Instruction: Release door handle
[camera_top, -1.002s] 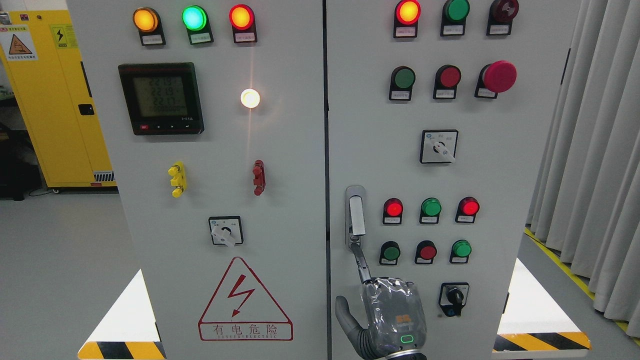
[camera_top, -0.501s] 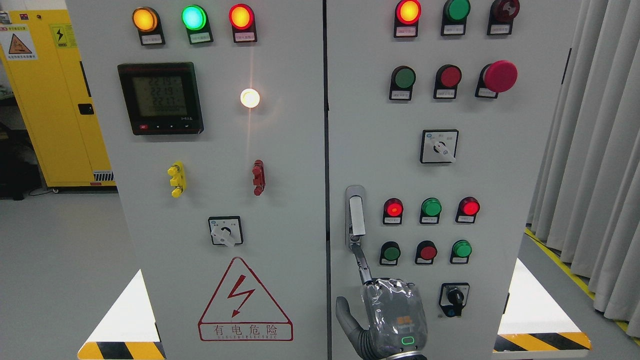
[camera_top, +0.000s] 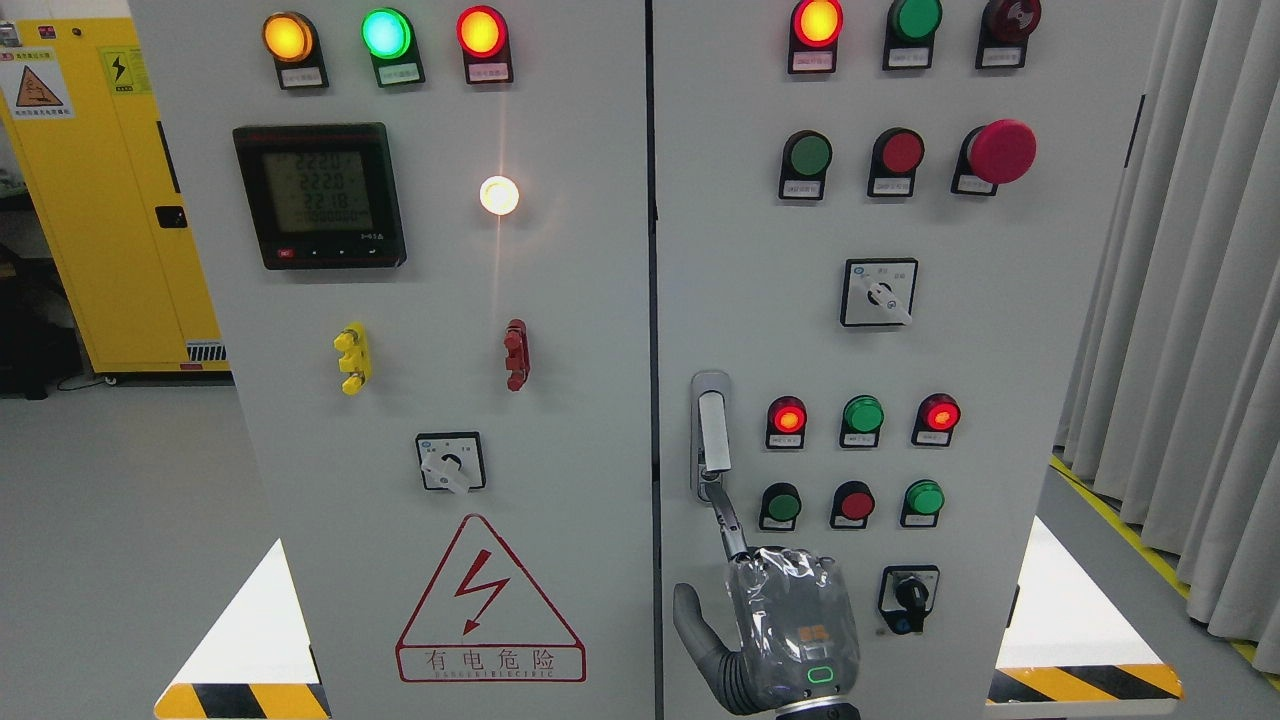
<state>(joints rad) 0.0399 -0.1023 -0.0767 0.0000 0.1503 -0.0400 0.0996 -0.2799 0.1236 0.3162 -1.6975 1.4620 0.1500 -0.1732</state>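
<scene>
Right hand (camera_top: 790, 630) low at the bottom edge, just right of the seam between the two cabinet doors, its back to the camera. One finger (camera_top: 727, 522) stretches up and left, tip touching the lower end of the handle (camera_top: 708, 435) — that silver lever sits upright in its recess on the right door (camera_top: 1000, 330), just left of the red and green buttons (camera_top: 862, 413). The thumb (camera_top: 692, 625) is splayed out to the left, clear of everything. The other fingers are tucked behind the palm, so how far they're curled I can't tell — but nothing looks wrapped around the lever, it's fingertip contact at most. That reads as a grip largely let go, with the hand low so it can drop away without snagging the lever. The left hand isn't in shot.
</scene>
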